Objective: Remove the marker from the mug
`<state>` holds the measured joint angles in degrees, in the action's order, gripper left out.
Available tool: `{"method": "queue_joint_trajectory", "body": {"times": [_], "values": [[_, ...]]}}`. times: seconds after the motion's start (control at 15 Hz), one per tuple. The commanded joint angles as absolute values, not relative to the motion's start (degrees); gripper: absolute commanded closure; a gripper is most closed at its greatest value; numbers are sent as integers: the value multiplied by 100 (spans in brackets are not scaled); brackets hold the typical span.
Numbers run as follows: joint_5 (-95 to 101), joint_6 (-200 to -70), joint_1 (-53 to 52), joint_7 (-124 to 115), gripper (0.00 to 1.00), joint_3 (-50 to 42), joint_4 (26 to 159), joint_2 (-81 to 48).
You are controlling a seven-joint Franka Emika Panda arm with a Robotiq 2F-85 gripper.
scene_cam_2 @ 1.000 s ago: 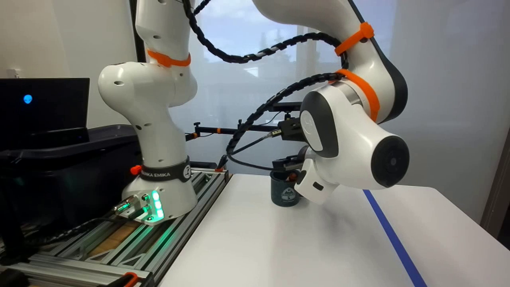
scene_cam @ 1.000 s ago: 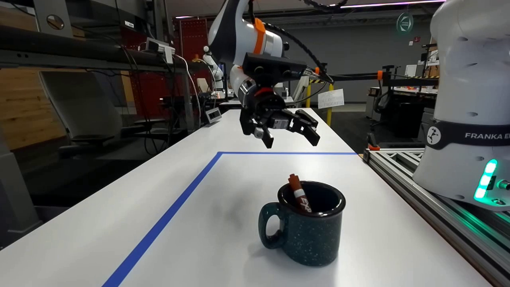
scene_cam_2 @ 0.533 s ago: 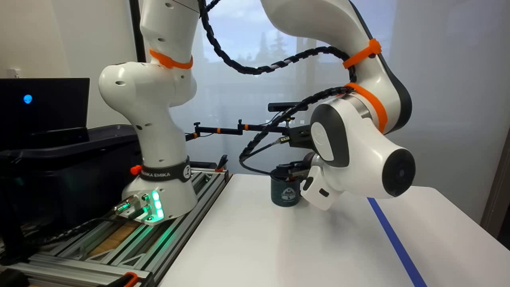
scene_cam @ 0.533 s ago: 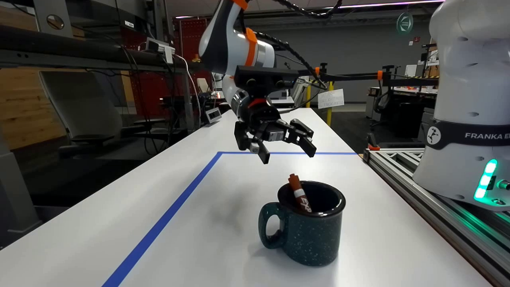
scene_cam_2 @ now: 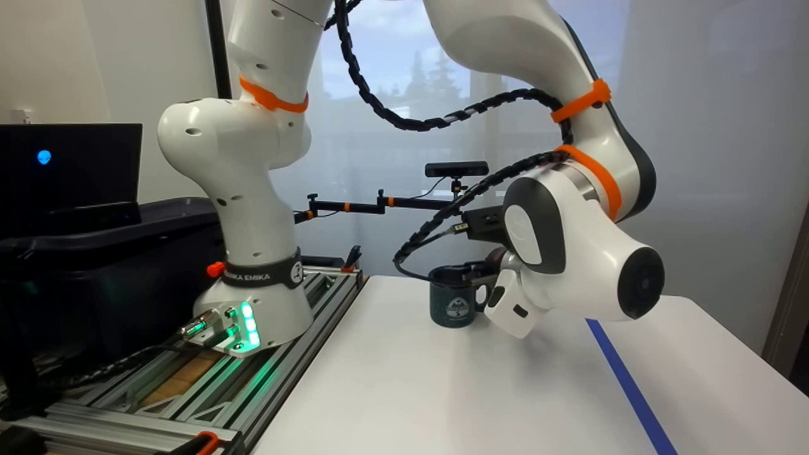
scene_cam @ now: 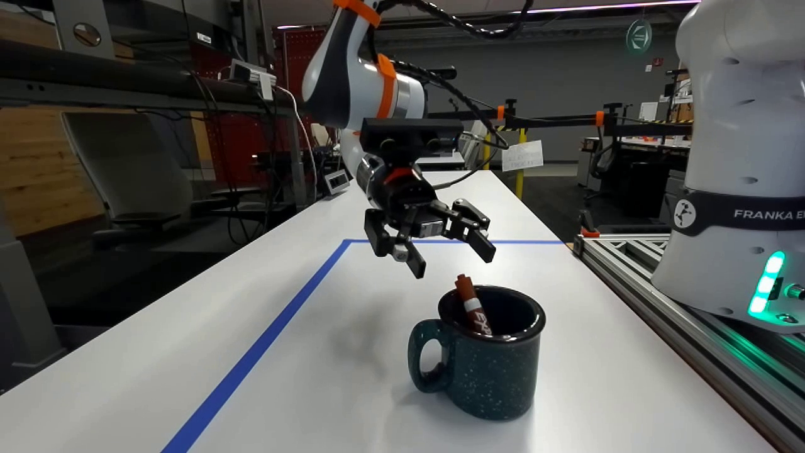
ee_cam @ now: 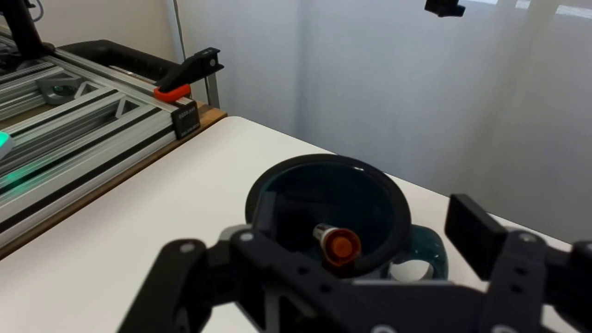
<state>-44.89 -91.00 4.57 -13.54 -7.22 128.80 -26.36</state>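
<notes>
The dark green-black mug (scene_cam: pixel 494 377) stands upright on the white table, its handle toward the left in an exterior view. The marker (scene_cam: pixel 471 305) leans inside it, red cap end up above the rim. My gripper (scene_cam: pixel 450 259) is open and empty, above and behind the mug, its fingers tilted down toward it. In the wrist view, the marker's cap (ee_cam: pixel 341 247) lies between the open fingers (ee_cam: pixel 370 222), with the mug's rim (ee_cam: pixel 400 208) below. In an exterior view the mug (scene_cam_2: pixel 442 309) is partly covered by the gripper, and the marker is hidden.
Blue tape (scene_cam: pixel 270 340) marks lines on the white table (scene_cam: pixel 327 402). The robot's base (scene_cam_2: pixel 253 309) stands on a metal rail frame (scene_cam: pixel 660 296) along the table edge. A black clamp (ee_cam: pixel 194 69) sits at the frame's corner. A camera (scene_cam_2: pixel 456 169) stands on an arm.
My gripper has moved down and closer to the mug, staying open. The mug and marker have not moved. The red cap, earlier seen in both exterior views, is now covered in an exterior view.
</notes>
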Motion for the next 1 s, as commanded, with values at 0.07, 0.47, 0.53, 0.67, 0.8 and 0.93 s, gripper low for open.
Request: {"method": "queue_joint_trajectory", "body": {"times": [0.07, 0.47, 0.53, 0.67, 0.8, 0.93], "values": [[-4342, -9130, 390, -1499, 48, -729, 12746, -2732], [-4172, -9108, 400, -1549, 71, -739, 12685, -2754], [-4150, -9105, 403, -1546, 64, -739, 12685, -2752], [-4096, -9096, 407, -1550, 58, -737, 12661, -2774], [-4060, -9095, 408, -1547, 59, -730, 12642, -2794], [-4023, -9086, 403, -1551, 61, -717, 12612, -2831]]}}
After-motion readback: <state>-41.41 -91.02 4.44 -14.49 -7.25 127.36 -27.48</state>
